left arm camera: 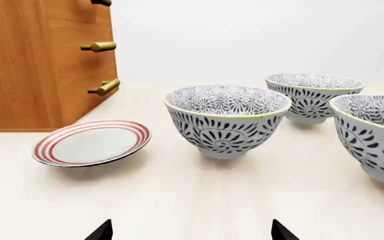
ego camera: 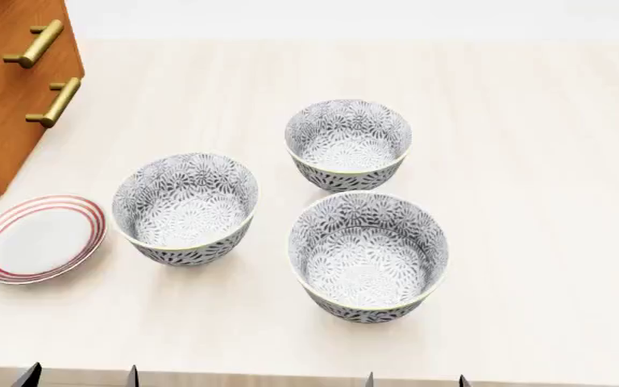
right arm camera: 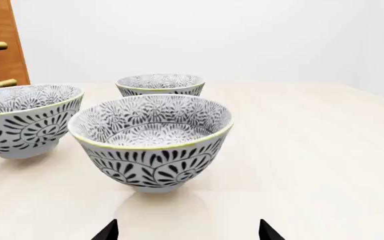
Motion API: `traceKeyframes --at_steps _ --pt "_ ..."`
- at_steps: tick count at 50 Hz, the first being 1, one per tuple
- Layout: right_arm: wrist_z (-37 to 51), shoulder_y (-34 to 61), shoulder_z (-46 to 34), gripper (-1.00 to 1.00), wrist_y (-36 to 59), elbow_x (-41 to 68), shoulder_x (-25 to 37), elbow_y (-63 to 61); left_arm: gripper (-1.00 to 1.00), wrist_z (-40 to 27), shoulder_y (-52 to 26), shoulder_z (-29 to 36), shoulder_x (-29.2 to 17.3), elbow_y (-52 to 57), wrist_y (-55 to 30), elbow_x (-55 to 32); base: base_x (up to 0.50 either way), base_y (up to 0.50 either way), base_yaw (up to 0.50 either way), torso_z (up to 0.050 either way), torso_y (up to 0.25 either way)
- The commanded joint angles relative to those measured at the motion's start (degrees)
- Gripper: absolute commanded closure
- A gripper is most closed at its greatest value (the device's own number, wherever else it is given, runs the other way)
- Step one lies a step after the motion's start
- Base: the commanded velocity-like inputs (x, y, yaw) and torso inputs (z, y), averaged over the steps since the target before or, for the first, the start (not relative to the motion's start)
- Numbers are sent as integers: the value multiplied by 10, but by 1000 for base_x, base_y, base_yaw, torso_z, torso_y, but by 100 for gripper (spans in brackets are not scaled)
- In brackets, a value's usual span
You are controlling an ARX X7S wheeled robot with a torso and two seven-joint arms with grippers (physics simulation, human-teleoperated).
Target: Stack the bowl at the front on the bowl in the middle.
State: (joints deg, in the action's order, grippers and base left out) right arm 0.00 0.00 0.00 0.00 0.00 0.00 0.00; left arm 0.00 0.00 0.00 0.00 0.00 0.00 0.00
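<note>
Three black-and-white patterned bowls stand on the pale table. The front bowl is nearest me, straight ahead of my right gripper. The middle bowl sits to its left and a little farther back, ahead of my left gripper. The back bowl is farthest. All three are upright and apart from one another. Both grippers hang open at the table's near edge, holding nothing; only their fingertips show.
A red-striped white plate lies left of the middle bowl. A wooden drawer cabinet with brass handles stands at the back left. Bare tabletop stretches to the right of the bowls.
</note>
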Motion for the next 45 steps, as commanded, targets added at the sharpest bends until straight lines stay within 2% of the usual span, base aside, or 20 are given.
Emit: traceKeyframes --at_steps 1,12,18,20,21,23,27,33,45 --pt "27 1 -27 -100 4 23 23 -3 -100 -7 0 7 -6 4 -5 -6 0 0 0 0 0" --pt "51 -1 -43 -100 5 24 34 -13 -100 -31 -12 27 -26 -8 -8 -25 0 0 0 0 0" --pt "46 -28 -42 -100 64 54 45 -101 -100 -34 -2 29 -32 48 -52 -51 0 0 0 0 0" --pt "74 -18 -45 -100 56 20 46 -121 -100 -40 -11 32 -36 82 -88 -54 0 0 0 0 0" --pt "69 0 -41 -100 107 36 49 -152 -100 -51 -26 32 -37 100 -116 -47 0 0 0 0 0" --pt "79 11 -38 -100 129 32 50 -176 -100 -51 -36 32 -41 126 -147 -56 0 0 0 0 0" --pt "70 59 -34 -100 274 65 64 -272 -100 -40 -65 29 -56 236 -258 -98 0 0 0 0 0" --pt "82 88 -32 -100 351 72 72 -356 -100 -64 -102 18 -63 313 -349 -113 0 0 0 0 0" --pt "90 96 -38 -100 357 75 79 -359 -100 -73 -99 36 -72 328 -339 -109 0 0 0 0 0"
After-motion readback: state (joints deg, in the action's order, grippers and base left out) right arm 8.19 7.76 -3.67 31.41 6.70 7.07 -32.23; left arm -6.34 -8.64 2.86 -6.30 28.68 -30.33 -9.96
